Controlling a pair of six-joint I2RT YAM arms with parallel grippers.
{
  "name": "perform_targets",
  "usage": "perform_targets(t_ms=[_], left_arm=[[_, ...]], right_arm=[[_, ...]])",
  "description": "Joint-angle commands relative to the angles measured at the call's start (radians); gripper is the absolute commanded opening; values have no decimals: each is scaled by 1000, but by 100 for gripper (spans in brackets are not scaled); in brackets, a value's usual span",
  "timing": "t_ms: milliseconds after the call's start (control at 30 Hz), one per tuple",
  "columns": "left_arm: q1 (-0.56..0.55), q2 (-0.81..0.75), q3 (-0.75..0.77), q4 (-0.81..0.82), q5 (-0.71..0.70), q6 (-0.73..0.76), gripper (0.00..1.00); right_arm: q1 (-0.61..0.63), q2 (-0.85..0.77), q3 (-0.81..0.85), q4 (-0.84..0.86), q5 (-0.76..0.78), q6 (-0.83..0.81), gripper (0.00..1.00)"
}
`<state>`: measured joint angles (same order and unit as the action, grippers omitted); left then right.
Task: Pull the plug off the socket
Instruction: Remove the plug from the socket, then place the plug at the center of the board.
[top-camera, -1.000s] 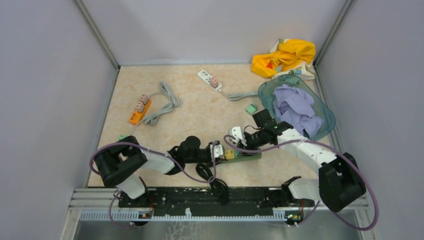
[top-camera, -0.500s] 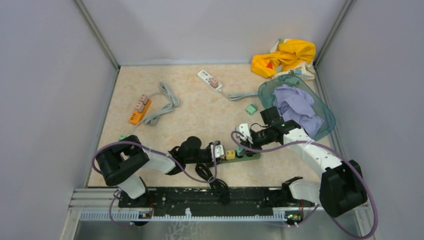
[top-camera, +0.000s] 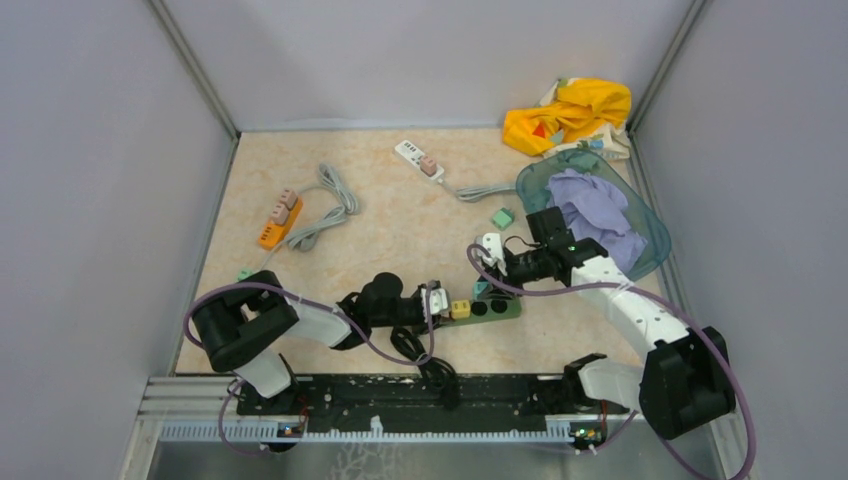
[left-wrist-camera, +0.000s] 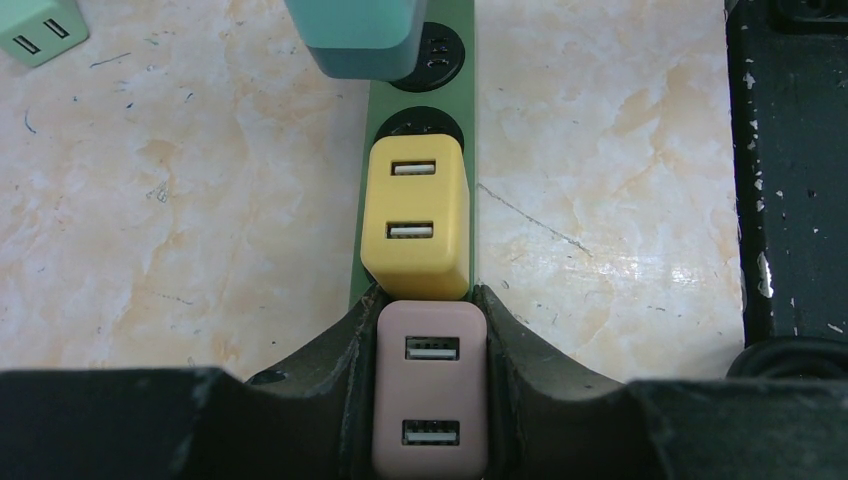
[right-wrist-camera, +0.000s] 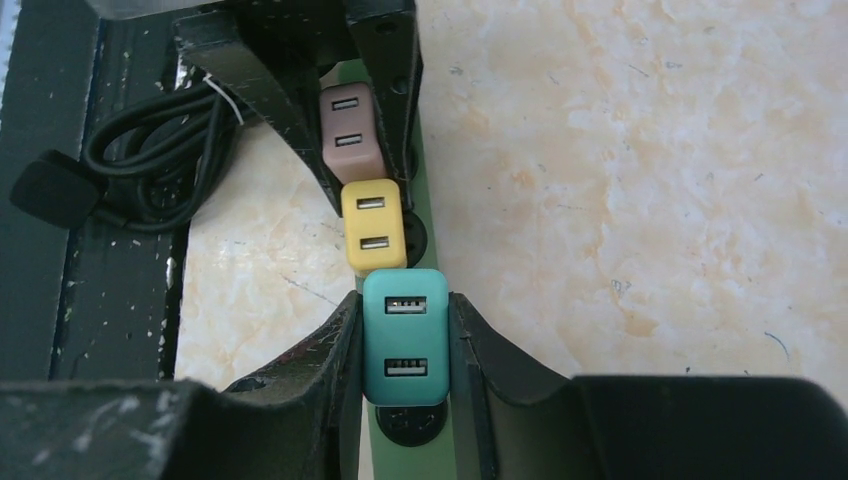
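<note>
A green power strip (top-camera: 503, 308) lies near the front of the table, with a yellow plug (top-camera: 460, 309) standing in it. My left gripper (top-camera: 432, 300) is shut on a pink plug (left-wrist-camera: 430, 385) at the strip's left end. The yellow plug (left-wrist-camera: 415, 215) sits just to the right of it. My right gripper (top-camera: 483, 287) is shut on a teal plug (right-wrist-camera: 405, 335), held just above the strip. An empty black socket (right-wrist-camera: 410, 425) shows beneath it. In the left wrist view the teal plug (left-wrist-camera: 355, 35) hangs over the strip (left-wrist-camera: 465, 110).
Further back lie an orange strip (top-camera: 278, 220) with plugs, a white strip (top-camera: 418, 158) and a loose green plug (top-camera: 501, 217). A teal basket (top-camera: 655, 245) holding purple cloth stands right, with yellow cloth (top-camera: 568, 112) behind. A coiled black cable (right-wrist-camera: 150, 160) lies by the front rail.
My right gripper has risen and drawn back a little with the teal plug, which has come off the strip and bared two black sockets. The left gripper has stayed put.
</note>
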<state>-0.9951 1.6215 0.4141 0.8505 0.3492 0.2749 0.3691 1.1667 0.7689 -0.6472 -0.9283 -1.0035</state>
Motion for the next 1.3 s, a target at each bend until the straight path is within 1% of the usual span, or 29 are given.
perform_targets(t_ms=[0,200,500,700,933,1133,1267], left_arm=[[5,20,-20,-120,-18,-70,1],[5,18,-18,-114,-25,-102,1],[4,30,-18,-94,-28,-148,1],[4,37,-19,-81,-27,-161,1],[4,42,-19,-70,-22,-166,1],[4,49,-26,-54,-20,-170,1],[4,53,-29,-44,-18,-169,1]], right_arm=[[-22,-27,57,121,11,141,0],[-33,-24,34,287,155,334,0],[-35,-5,-41,523,440,521,0],[-35,27,-92,659,607,588,2],[-35,106,-108,765,783,646,3],[-28,172,-120,861,945,692,9],[-8,237,-120,908,1053,697,10]])
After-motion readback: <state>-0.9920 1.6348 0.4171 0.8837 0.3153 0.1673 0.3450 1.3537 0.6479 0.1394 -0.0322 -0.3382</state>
